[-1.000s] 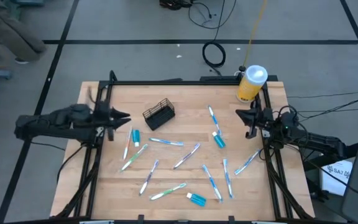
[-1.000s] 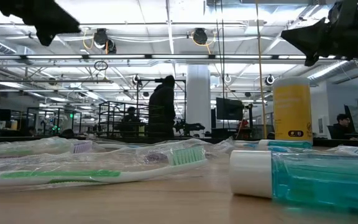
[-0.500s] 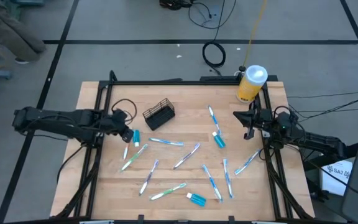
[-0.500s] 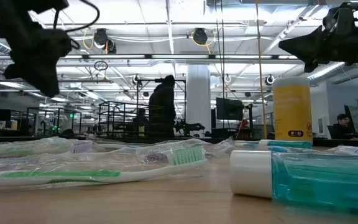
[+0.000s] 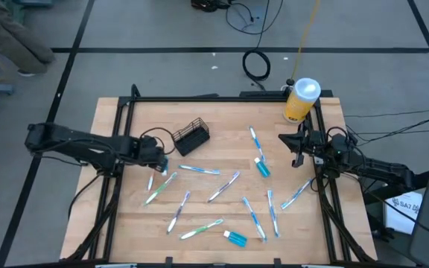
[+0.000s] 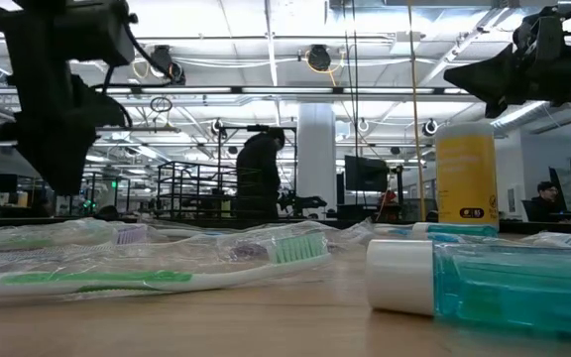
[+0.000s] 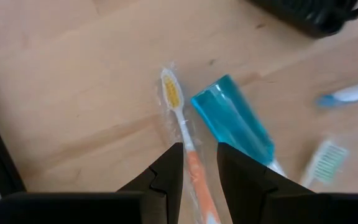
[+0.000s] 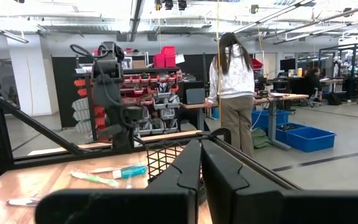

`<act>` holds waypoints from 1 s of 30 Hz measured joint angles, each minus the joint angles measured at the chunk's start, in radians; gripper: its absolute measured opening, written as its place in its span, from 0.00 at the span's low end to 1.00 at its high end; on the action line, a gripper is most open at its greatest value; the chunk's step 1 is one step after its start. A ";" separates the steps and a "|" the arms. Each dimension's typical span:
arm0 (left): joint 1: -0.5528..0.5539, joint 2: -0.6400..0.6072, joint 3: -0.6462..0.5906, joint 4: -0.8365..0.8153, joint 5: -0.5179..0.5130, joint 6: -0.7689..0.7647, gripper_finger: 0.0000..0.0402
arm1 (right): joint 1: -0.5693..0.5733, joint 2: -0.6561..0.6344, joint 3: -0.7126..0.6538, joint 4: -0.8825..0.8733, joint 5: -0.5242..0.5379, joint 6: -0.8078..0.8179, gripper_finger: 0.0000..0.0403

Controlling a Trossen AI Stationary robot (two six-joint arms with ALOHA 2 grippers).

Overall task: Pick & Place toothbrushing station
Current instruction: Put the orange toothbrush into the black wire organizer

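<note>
The desk [image 5: 222,216] is pale wood with a smooth, matt finish. The caddy [image 5: 191,137] is black wire mesh. The toothbrushes [image 6: 147,260] are plastic in clear, shiny wrappers. The blue tube [image 7: 232,121] looks like glossy plastic. The left pincer [image 7: 196,163] is matt black.

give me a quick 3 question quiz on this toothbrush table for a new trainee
1. True or false: the small black wire-mesh caddy already holds toothbrushes.
2. The left gripper straddles which item? A) the orange-handled wrapped toothbrush B) the teal tube C) the yellow bottle with white cap
3. Fill in: the right gripper, at the table's right edge, is ____.

Key
1. False; it looks empty.
2. A
3. shut
</note>
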 joint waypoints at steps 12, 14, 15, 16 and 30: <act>0.003 0.173 0.000 0.012 -0.036 -0.019 0.25 | 0.000 0.000 0.000 0.000 0.000 0.000 0.02; 0.003 0.191 0.000 0.022 -0.055 -0.039 0.25 | 0.000 0.000 0.000 0.000 0.000 0.000 0.02; 0.003 0.199 0.000 0.028 -0.059 -0.044 0.25 | 0.000 0.000 0.000 0.000 0.000 0.000 0.02; 0.003 0.207 0.000 0.034 -0.060 -0.045 0.25 | 0.000 0.000 0.000 0.000 0.000 0.000 0.02; 0.061 0.276 -0.006 0.076 -0.033 -0.017 0.25 | 0.000 0.000 0.000 -0.017 0.000 0.000 0.02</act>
